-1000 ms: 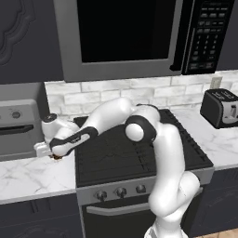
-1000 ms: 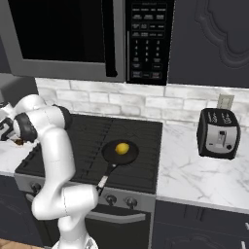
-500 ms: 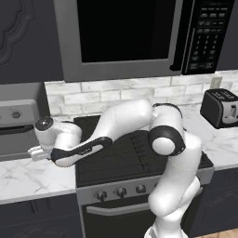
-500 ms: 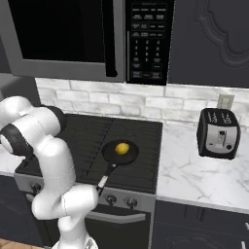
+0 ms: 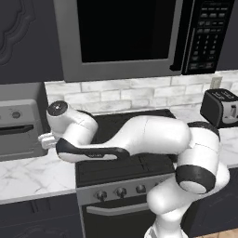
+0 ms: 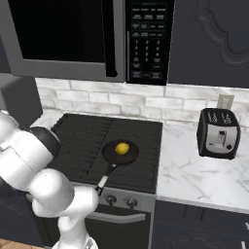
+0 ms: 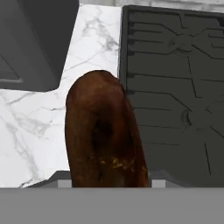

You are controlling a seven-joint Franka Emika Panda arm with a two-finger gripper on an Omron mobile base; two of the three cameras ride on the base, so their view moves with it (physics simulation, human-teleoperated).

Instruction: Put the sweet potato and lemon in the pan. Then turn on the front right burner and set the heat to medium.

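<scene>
The sweet potato [image 7: 103, 135], a dark reddish-brown oblong, stands close up in the hand view above the seam between the marble counter [image 7: 35, 131] and the cooktop [image 7: 175, 87]. My gripper is shut on it, and the fingertips show on either side of the potato. In the right base view the lemon [image 6: 122, 148] lies in the black pan [image 6: 113, 156], which sits on the front right burner [image 6: 143, 170] with its handle [image 6: 104, 180] pointing to the stove's front edge. My arm [image 5: 139, 137] stretches leftward over the cooktop's left side.
A grey toaster oven [image 5: 18, 125] stands on the counter left of the stove, and a black toaster [image 6: 219, 133] on the right counter. The stove knobs [image 5: 121, 191] line the front panel. The microwave [image 5: 125, 32] hangs overhead.
The arm has folded and its elbow has swung forward and right. The hand has risen from the left counter with the sweet potato still gripped. Pan and lemon have stayed put.
</scene>
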